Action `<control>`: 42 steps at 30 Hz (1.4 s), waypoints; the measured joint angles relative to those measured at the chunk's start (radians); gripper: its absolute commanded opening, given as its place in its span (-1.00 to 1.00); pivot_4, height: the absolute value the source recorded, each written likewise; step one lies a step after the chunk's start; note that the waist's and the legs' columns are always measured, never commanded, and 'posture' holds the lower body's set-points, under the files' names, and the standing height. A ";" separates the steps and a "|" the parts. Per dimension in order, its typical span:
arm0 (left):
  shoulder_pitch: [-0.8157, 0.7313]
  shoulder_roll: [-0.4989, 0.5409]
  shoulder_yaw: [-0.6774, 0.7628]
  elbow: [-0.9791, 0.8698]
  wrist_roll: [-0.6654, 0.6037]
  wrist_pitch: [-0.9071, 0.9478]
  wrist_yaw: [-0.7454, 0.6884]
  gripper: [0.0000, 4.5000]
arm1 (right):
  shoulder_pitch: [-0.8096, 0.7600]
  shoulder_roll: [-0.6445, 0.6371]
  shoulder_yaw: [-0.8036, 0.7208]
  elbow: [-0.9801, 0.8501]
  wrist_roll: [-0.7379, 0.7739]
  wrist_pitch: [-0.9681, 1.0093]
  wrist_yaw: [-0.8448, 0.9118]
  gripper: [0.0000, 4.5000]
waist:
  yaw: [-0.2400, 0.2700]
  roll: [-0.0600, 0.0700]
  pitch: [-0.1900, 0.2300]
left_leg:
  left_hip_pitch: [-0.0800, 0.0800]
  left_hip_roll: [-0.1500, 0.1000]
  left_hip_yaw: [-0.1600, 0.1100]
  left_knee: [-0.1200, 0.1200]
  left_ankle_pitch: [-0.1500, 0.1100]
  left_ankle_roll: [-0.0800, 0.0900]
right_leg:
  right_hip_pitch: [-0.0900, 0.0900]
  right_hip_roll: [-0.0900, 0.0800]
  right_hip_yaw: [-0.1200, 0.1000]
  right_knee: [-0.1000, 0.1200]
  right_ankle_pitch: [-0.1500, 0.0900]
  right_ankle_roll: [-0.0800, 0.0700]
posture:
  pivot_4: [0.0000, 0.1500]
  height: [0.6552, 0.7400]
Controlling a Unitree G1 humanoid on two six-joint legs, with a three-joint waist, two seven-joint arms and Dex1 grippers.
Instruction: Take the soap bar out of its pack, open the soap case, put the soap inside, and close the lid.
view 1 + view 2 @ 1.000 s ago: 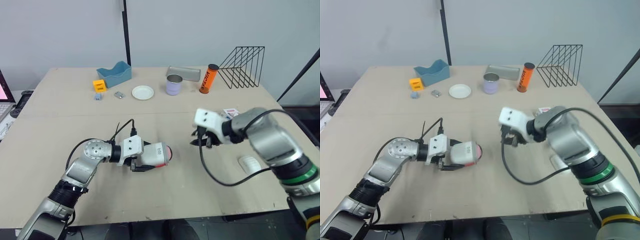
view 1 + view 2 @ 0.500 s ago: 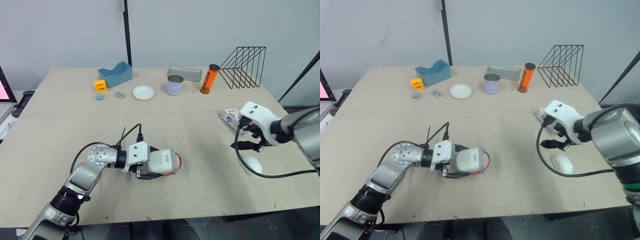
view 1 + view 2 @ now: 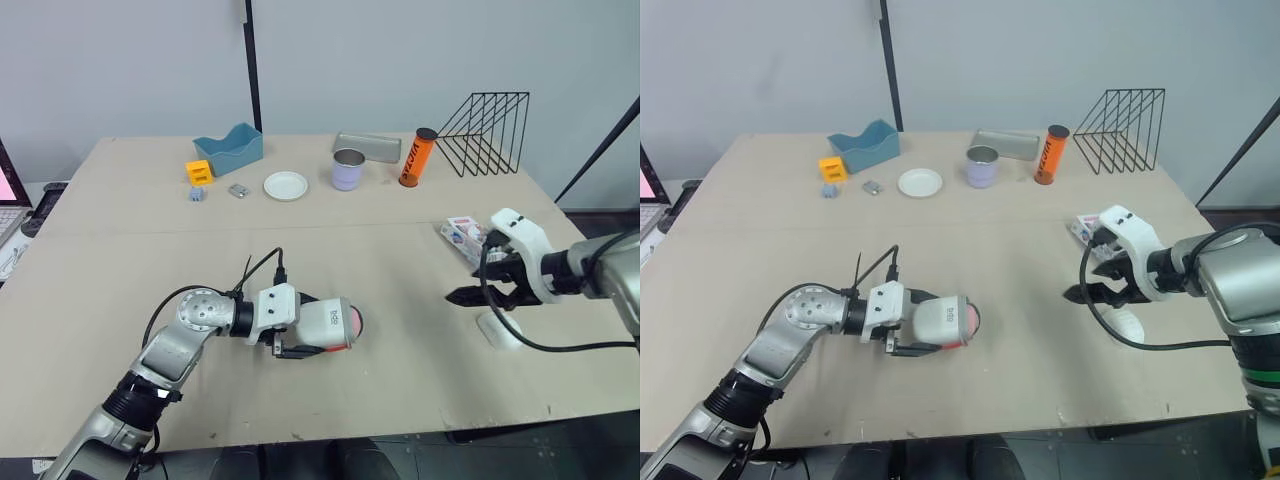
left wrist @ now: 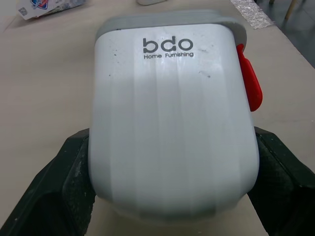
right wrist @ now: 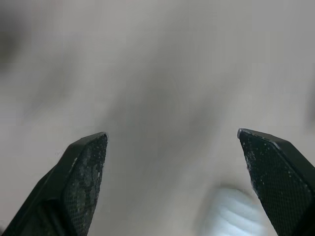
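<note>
Showing a red latch, grey rim and "bdo" lettering, the white soap case sits clamped in the left gripper. The right gripper gapes wide near the soap bar.

Right arm's jaws are spread wide, a big gap between the two black fingertips, and you can see the grippy cross-hatch texture on the pads. Past them is the pale surface with a soft darker shadow across it. In the gap, much nearer one fingertip than the other, sits a whitish rounded lump with faint ridges, looks like the soap bar. Neither fingertip is touching it.
</note>
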 measured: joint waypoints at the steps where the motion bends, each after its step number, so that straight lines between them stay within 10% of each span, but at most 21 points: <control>1: 0.000 0.003 0.001 0.001 0.000 -0.009 0.000 0.56 | -0.011 0.041 -0.046 0.009 0.042 0.065 -0.007 0.94 | 0.000 0.000 0.000 | 0.000 0.000 0.000 0.000 0.000 0.000 | 0.000 0.000 0.000 0.000 0.000 0.000 | 1.00 0.98; 17: -0.042 0.000 0.004 0.036 0.002 -0.054 0.008 0.56 | 0.052 0.381 -0.119 0.173 0.780 0.203 -0.525 0.94 | -0.001 -0.001 0.000 | 0.000 -0.001 -0.001 0.000 0.000 0.001 | 0.001 0.001 0.001 -0.001 0.001 0.002 | 1.00 0.98; 38: -0.081 0.006 0.012 0.040 0.000 -0.052 0.013 0.56 | 0.015 0.518 -0.081 0.290 1.284 0.100 -1.115 0.94 | -0.002 -0.001 0.000 | -0.001 0.000 -0.001 0.000 0.000 0.001 | 0.001 0.002 0.003 -0.001 0.001 0.003 | 1.00 0.98; 42: -0.081 0.007 0.014 0.036 -0.003 -0.044 0.019 0.56 | 0.042 0.502 -0.041 0.291 1.360 0.036 -1.185 0.39 | -0.002 -0.001 0.000 | -0.001 0.000 -0.001 0.000 0.000 0.002 | 0.001 0.002 0.003 -0.001 0.001 0.003 | 1.00 0.98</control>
